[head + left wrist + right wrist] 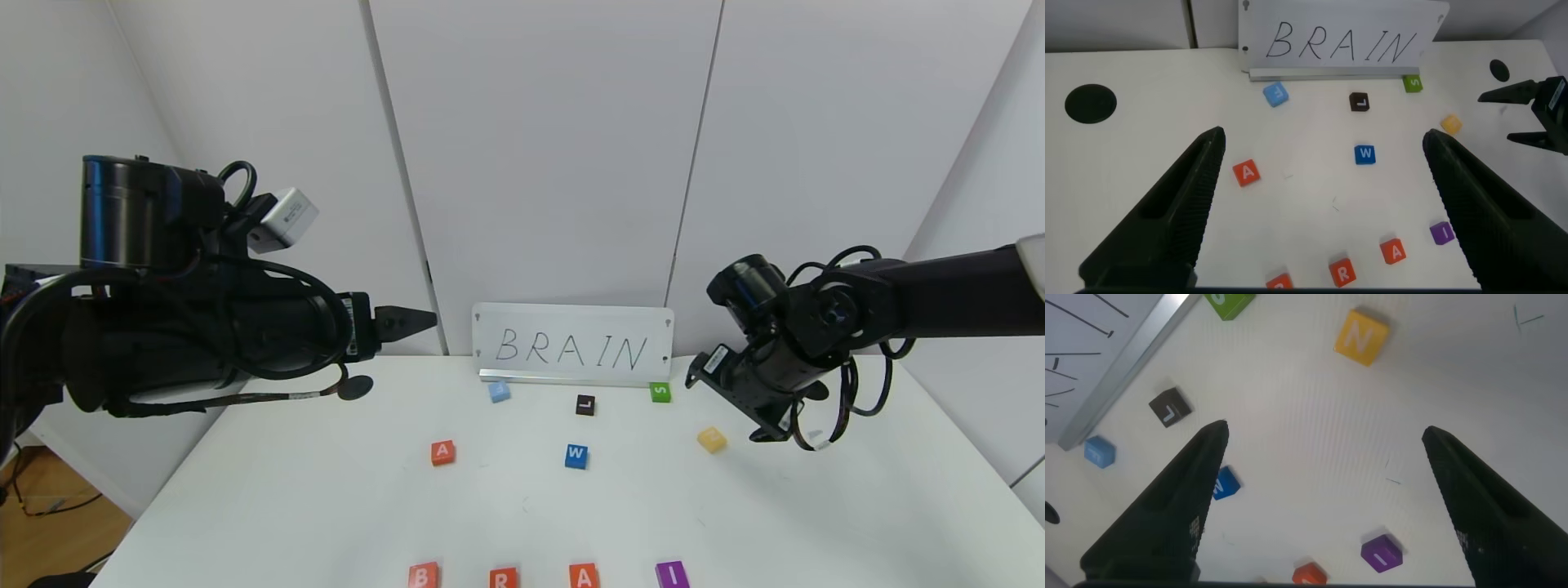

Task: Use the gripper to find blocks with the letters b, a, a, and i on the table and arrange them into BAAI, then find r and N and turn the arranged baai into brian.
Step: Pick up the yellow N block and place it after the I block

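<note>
- Sign (573,343) reading BRAIN stands at table (326,506) back edge.
- Near edge, far from sign: B (423,575), R (504,578), A (584,576), I (672,574) in a row.
- Second A (442,452) between row and sign, leftward.
- N (712,439) right of sign, below right gripper (1323,506), jaws apart, empty.
- Left gripper (1323,204) high, left of sign, jaws apart.

Between the spread fingers (1180,208) of the left gripper (1323,204), lower frame shows tiles B (1279,283), R (1342,270), A (1394,251), purple I (1442,232); yellow N (1451,124) lies right, BRAIN sign (1339,41) top.
</note>
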You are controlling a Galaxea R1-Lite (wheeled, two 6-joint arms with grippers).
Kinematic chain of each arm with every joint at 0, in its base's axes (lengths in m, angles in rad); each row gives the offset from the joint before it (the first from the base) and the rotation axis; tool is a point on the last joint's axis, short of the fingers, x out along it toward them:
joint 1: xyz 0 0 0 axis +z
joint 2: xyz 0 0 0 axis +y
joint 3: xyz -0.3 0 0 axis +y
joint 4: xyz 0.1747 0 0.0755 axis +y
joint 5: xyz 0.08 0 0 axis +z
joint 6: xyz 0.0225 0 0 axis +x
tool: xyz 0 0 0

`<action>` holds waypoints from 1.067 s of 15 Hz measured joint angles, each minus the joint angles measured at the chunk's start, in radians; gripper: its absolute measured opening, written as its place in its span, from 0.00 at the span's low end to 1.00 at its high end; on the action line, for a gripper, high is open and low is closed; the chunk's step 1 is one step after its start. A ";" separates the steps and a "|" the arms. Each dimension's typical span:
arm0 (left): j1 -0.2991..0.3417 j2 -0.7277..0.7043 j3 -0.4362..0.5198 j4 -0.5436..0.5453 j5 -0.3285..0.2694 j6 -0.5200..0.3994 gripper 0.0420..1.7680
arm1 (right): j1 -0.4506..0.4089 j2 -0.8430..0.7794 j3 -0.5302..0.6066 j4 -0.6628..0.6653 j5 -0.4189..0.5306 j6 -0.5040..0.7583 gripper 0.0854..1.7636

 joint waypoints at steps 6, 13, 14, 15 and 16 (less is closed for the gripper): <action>0.008 0.008 -0.001 -0.004 -0.002 0.003 0.97 | -0.042 0.083 -0.017 0.020 0.021 0.019 0.97; 0.016 0.012 -0.003 -0.004 -0.001 0.008 0.97 | -0.065 0.161 -0.041 0.044 0.055 0.035 0.97; 0.016 0.012 -0.003 -0.004 -0.001 0.008 0.97 | -0.067 0.170 -0.050 0.046 0.055 0.034 0.97; 0.016 0.012 -0.003 -0.004 -0.001 0.008 0.97 | -0.068 0.178 -0.061 0.054 0.054 0.034 0.97; 0.016 0.013 -0.003 -0.003 -0.001 0.008 0.97 | -0.068 0.187 -0.078 0.071 0.054 0.034 0.97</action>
